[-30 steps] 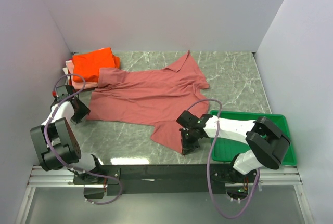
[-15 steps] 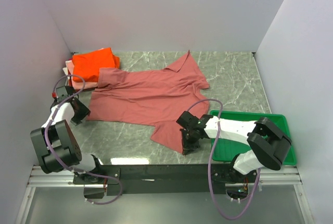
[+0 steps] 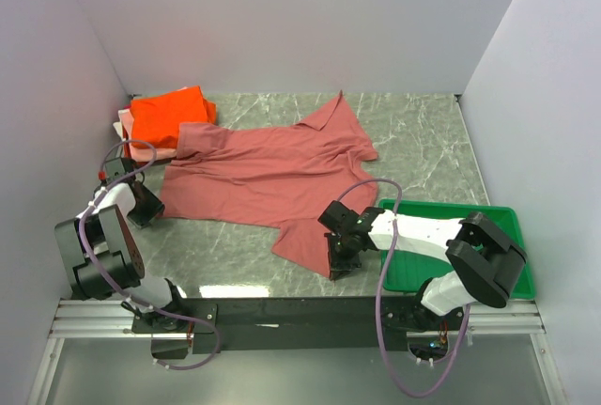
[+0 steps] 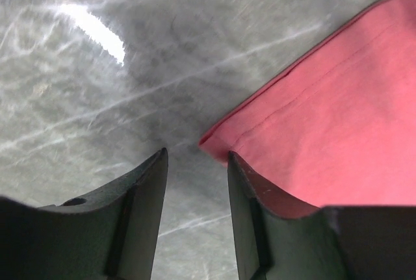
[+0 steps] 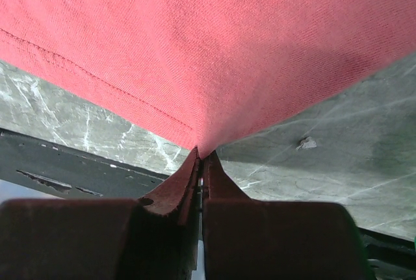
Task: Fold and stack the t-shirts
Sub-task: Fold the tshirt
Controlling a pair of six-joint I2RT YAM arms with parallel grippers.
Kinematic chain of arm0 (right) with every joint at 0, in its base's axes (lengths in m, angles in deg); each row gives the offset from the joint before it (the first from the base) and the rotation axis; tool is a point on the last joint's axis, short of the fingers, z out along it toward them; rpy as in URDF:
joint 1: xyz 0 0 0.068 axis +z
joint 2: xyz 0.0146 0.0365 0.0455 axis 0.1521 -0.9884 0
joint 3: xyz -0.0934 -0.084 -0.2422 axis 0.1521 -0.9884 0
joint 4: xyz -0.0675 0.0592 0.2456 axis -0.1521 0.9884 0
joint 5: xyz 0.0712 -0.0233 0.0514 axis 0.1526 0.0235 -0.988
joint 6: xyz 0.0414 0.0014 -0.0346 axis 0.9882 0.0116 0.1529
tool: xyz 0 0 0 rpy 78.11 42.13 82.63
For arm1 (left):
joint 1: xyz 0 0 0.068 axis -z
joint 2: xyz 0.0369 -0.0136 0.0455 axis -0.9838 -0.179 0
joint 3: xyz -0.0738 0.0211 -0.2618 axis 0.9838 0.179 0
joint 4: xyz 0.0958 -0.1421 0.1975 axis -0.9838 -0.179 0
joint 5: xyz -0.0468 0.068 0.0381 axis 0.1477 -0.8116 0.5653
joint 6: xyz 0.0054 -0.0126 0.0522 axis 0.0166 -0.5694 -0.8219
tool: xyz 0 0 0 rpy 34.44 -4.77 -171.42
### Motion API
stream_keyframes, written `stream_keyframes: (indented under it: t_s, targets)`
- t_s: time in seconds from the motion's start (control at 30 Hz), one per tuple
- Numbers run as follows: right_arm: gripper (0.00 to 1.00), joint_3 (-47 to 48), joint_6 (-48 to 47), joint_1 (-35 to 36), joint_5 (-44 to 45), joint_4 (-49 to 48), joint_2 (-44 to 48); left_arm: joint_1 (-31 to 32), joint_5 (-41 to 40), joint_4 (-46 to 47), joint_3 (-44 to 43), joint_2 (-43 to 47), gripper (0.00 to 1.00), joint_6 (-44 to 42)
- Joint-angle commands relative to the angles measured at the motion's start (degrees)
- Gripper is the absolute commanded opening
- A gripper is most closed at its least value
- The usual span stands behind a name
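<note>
top view: a bright orange folded cotton t-shirt (image 3: 167, 114) sits stacked upper left; a large brick-red cotton t-shirt (image 3: 263, 179) sprawls unfolded mid-frame on the surface (image 3: 423, 142). left wrist view: left jaws half-open, empty, at its corner. right wrist view: right jaws pinch its hem. folding looks barely begun.

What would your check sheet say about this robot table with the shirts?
Surface: grey marbled table, no spills seen.
Job's things: red shirt spread out, unfolded; orange shirt folded at far left, on pale shirts.
Clutter: green tray at near right.
Grippers: left gripper open at the red shirt's corner; right gripper shut on the red shirt's edge.
Cables: purple cables loop at each side.
Surroundings: white walls on three sides.
</note>
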Motion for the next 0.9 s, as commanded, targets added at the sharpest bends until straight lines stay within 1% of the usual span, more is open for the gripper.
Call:
stream_keyframes:
  t_s: [0.0, 0.3, 0.43, 0.53, 0.57, 0.63, 0.7, 0.87]
  targets:
    - [0.0, 0.2, -1.1, 0.3, 2.7, 1.8, -1.0, -0.2, 0.5, 2.2, -2.0, -1.4, 0.47, -0.5]
    - [0.0, 0.6, -1.3, 0.3, 1.8, 1.5, -2.8, -0.2, 1.4, 3.4, -3.8, -4.0, 0.46, -0.3]
    - [0.0, 1.0, -1.2, 0.3, 1.7, 1.6, -3.4, -0.1, 2.0, 3.8, -3.8, -5.2, 0.43, -0.5]
    - [0.0, 1.3, -1.3, 0.2, 1.6, 1.6, -3.7, -0.1, 2.4, 4.0, -3.4, -5.5, 0.39, -0.5]
    - [0.0, 1.3, -1.3, 0.3, 1.7, 1.6, -3.8, 0.0, 2.6, 4.1, -3.2, -5.6, 0.36, -0.6]
    - [0.0, 1.5, -1.4, 0.3, 1.7, 1.8, -3.9, -0.1, 2.4, 4.3, -2.8, -5.8, 0.33, -0.7]
    - [0.0, 1.7, -1.5, 0.3, 1.7, 1.9, -4.1, 0.1, 2.6, 4.4, -2.5, -6.0, 0.28, -0.6]
    - [0.0, 1.5, -1.5, 0.3, 1.7, 2.0, -4.2, 0.4, 3.0, 4.0, -1.9, -5.4, 0.24, -0.8]
